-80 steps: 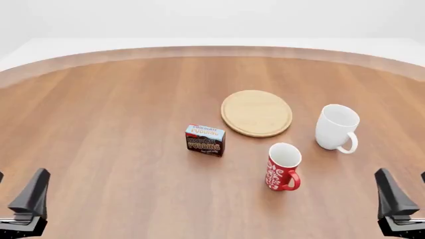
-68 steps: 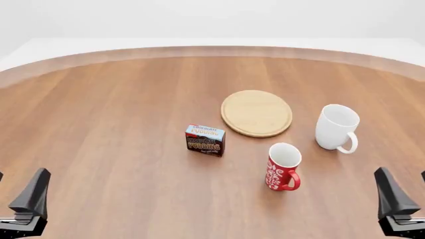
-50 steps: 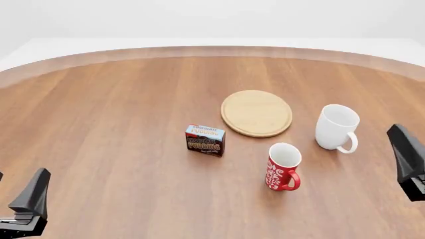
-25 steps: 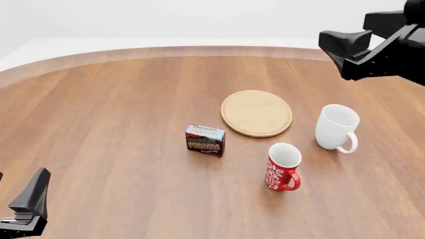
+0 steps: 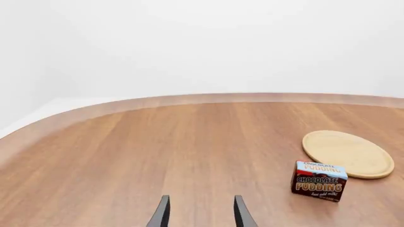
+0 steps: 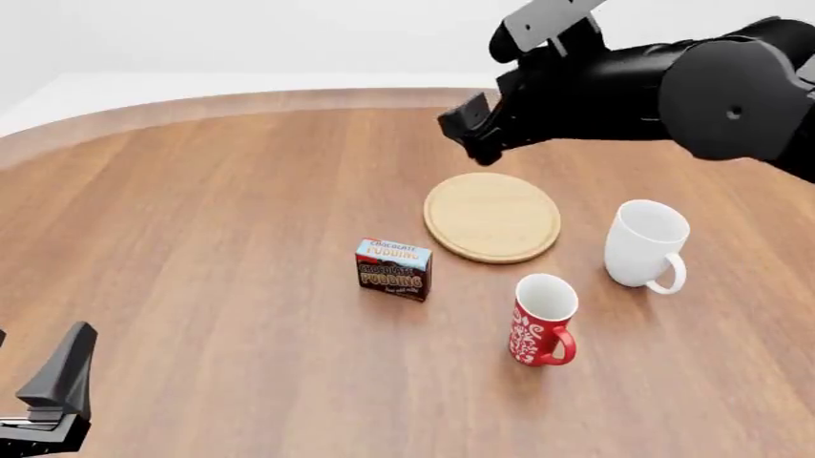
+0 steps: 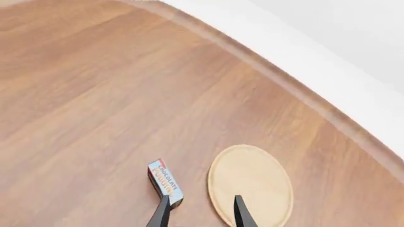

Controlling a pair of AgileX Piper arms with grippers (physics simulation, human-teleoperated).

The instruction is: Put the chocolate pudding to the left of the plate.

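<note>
The chocolate pudding (image 6: 393,268), a small dark brown carton with a blue and red top, stands upright on the table, in front and to the left of the plate (image 6: 491,216), a flat round light-tan disc. My right gripper (image 6: 469,129) hangs high over the plate's far left edge, open and empty. Its wrist view shows the pudding (image 7: 165,183) and the plate (image 7: 250,184) below the parted fingers (image 7: 162,213). My left gripper (image 6: 45,363) is open and empty at the near left corner. Its wrist view shows the pudding (image 5: 319,181) and the plate (image 5: 347,153) far ahead.
A white mug (image 6: 647,240) stands right of the plate. A red patterned mug (image 6: 544,318) stands in front of the plate and right of the pudding. The wooden table (image 6: 229,210) has a curved far edge.
</note>
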